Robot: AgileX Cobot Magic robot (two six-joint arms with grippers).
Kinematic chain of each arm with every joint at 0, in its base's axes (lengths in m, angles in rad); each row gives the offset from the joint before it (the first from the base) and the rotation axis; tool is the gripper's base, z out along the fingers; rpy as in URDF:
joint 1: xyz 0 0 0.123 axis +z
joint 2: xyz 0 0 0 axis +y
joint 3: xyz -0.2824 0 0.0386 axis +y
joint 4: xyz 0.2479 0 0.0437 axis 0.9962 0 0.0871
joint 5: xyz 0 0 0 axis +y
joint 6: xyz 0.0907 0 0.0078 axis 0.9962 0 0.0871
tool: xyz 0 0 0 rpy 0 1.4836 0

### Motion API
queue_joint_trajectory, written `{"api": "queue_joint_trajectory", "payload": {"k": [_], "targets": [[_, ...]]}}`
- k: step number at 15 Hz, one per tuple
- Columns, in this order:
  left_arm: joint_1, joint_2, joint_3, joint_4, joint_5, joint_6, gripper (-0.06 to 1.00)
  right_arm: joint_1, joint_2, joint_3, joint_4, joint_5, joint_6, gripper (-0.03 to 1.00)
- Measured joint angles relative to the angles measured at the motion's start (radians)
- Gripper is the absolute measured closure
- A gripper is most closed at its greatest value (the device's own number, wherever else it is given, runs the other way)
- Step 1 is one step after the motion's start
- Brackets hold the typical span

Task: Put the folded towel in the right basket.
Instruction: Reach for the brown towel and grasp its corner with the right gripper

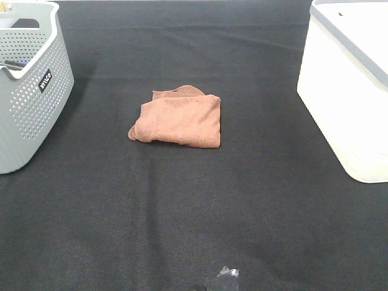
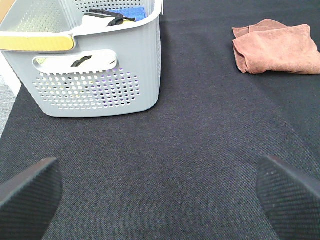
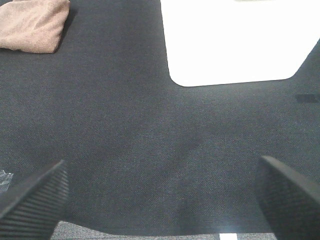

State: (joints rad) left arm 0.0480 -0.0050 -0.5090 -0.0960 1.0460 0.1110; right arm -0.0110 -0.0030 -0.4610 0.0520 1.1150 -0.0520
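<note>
The folded brown towel (image 1: 177, 117) lies flat in the middle of the black table cloth. It also shows in the left wrist view (image 2: 276, 46) and at the edge of the right wrist view (image 3: 31, 23). The right basket (image 1: 351, 91) is white and stands at the right edge; its wall shows in the right wrist view (image 3: 235, 40). My left gripper (image 2: 160, 200) is open and empty, well short of the towel. My right gripper (image 3: 160, 195) is open and empty, between towel and white basket. Neither arm shows in the exterior view.
A grey perforated basket (image 1: 27, 85) stands at the left edge, holding a blue cloth and dark items (image 2: 112, 15). A small crumpled clear plastic scrap (image 1: 224, 276) lies near the front edge. The black cloth (image 1: 194, 206) covers the table.
</note>
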Motion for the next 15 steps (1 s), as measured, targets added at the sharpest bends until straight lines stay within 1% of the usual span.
{"api": "queue_joint_trajectory", "payload": {"k": [15], "targets": [[0.000, 0.000, 0.000, 0.000, 0.000, 0.000, -0.03, 0.000, 0.000, 0.000, 0.000, 0.000, 0.000, -0.01]]}}
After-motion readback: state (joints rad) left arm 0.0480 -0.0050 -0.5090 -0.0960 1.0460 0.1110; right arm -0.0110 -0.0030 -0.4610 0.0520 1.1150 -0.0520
